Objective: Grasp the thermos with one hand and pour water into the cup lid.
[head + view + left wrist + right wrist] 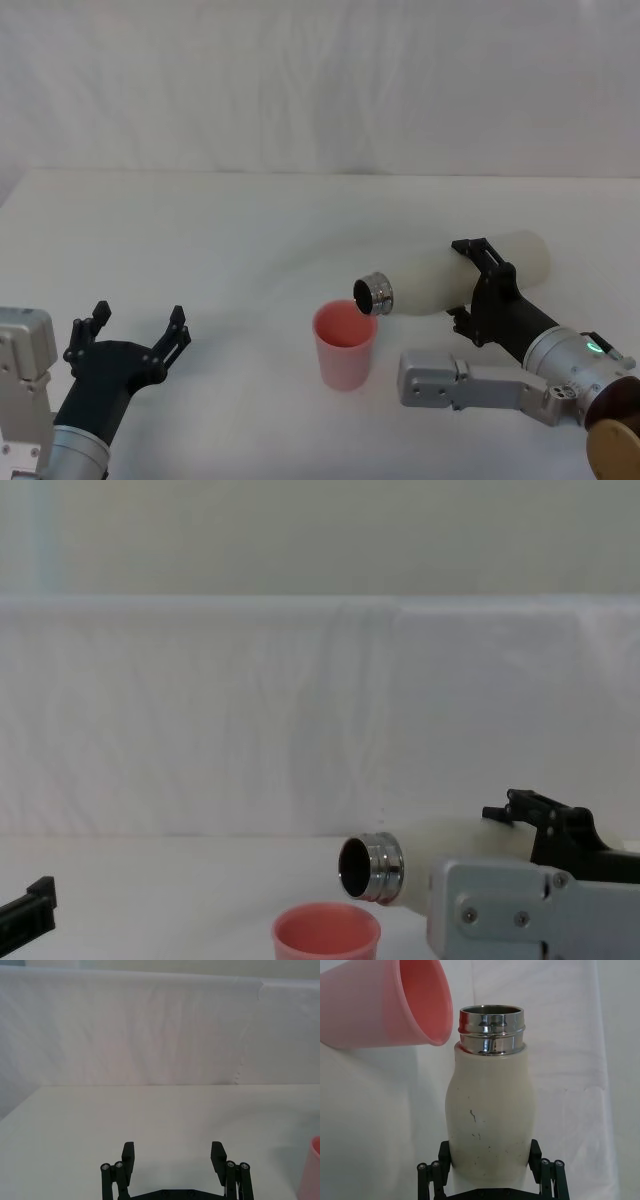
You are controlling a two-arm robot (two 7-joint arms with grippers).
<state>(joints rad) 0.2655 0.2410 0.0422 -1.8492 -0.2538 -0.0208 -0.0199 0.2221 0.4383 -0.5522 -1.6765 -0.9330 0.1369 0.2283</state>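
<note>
1. Nearest, the left gripper (pixel 137 328) hovers low over the white table (pixel 250 230), jaws spread wide with nothing between them.
2. Farther right, the right gripper (pixel 478 290) has its jaws clamped on the body of the thermos (pixel 455 276), which lies tipped almost flat.
3. Beyond those jaws, the steel neck (pixel 375 293) hangs just above the rim of the upright cup lid (pixel 345 345).

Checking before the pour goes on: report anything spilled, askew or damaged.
No spill shows. The thermos lies tipped nearly level in the right gripper, steel neck above the upright cup lid, as pouring needs. Its body carries small dark scuffs. The left gripper waits open, apart.
</note>
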